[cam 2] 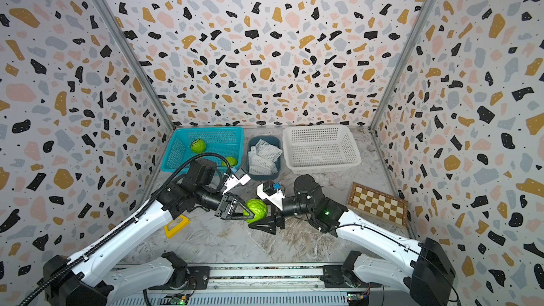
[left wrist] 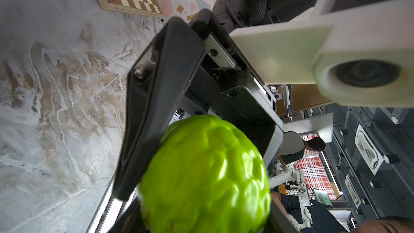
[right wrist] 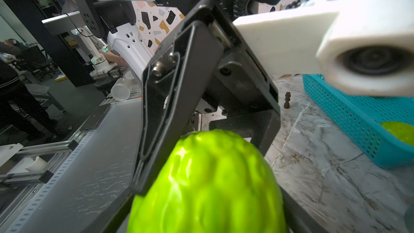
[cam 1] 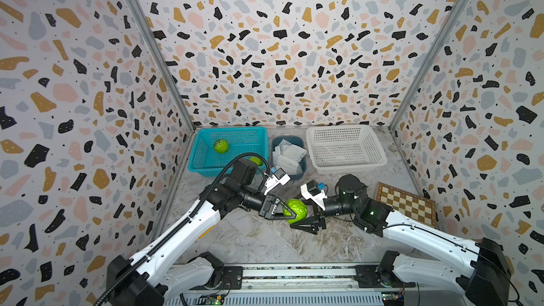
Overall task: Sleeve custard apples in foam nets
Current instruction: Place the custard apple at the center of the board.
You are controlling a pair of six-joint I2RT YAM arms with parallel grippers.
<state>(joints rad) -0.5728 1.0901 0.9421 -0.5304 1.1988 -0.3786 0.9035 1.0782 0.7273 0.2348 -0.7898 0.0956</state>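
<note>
Holding two custard apples (cam 1: 221,146), teal basket (cam 1: 202,151)

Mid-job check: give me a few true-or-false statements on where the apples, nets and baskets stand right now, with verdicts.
1. The left gripper holds an apple. True.
2. The white basket already has a sleeved fruit in it. False: no fruit lies in it.
3. Two apples sit in the blue basket. True; the left arm partly hides one.
4. The held apple wears a net. False: its skin is bare, and the nets lie in the small bin between the baskets.
5. The chessboard lies on the robot's left. False: it lies on the robot's right.
</note>
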